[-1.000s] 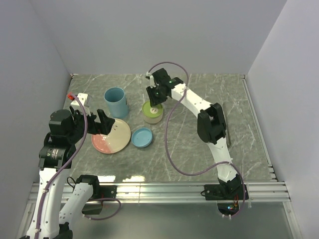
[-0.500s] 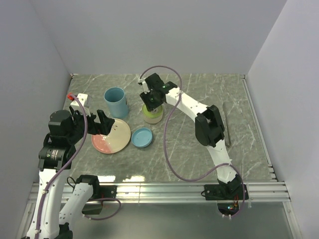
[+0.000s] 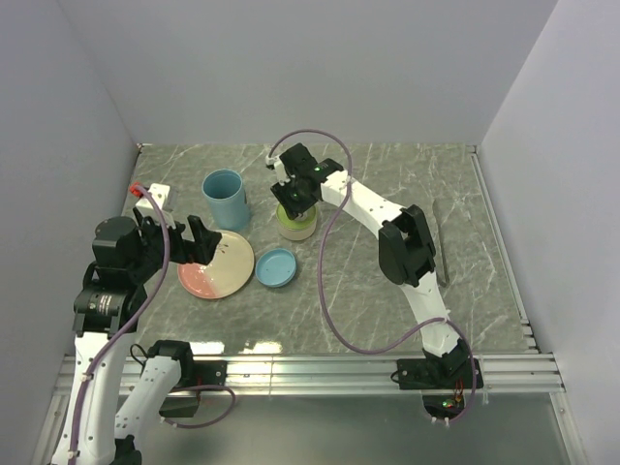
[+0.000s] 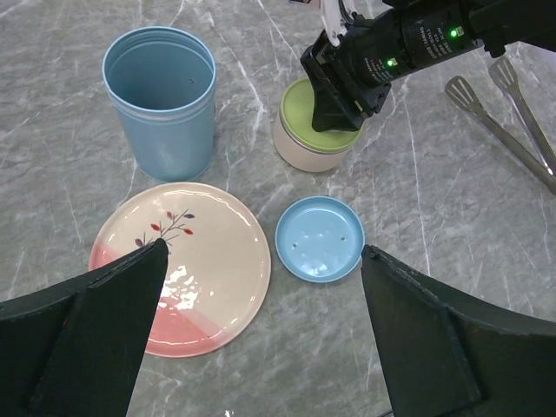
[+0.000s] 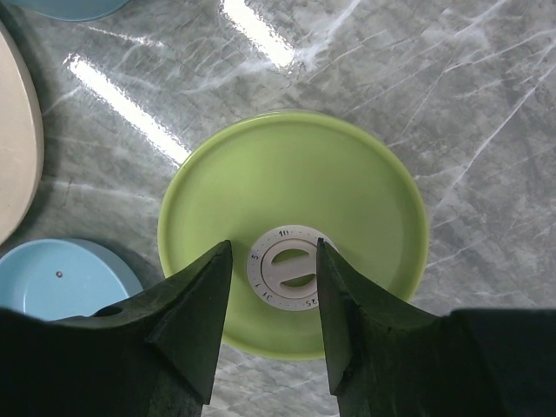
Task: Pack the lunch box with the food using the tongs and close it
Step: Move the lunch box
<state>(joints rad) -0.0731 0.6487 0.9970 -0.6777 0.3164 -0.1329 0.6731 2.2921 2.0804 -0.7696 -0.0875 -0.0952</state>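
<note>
Tongs (image 4: 463,92) flat, long axis near-to-far, tips far; left gripper (image 4: 263,252), right gripper (image 5: 274,248) both open.

Toward the left side of the counter (image 3: 368,291), the tall cup (image 3: 223,197) stands behind the plate (image 3: 217,265). The lidded pot (image 3: 297,221) stands right of the cup, nearer the counter's middle. The loose lid (image 3: 276,267) lies in front of the pot, just beside the plate's right edge. The tongs (image 4: 460,89) lie well apart, near the right edge. The right claw (image 5: 272,261) hangs over the pot, one finger on either side of its knob.
</note>
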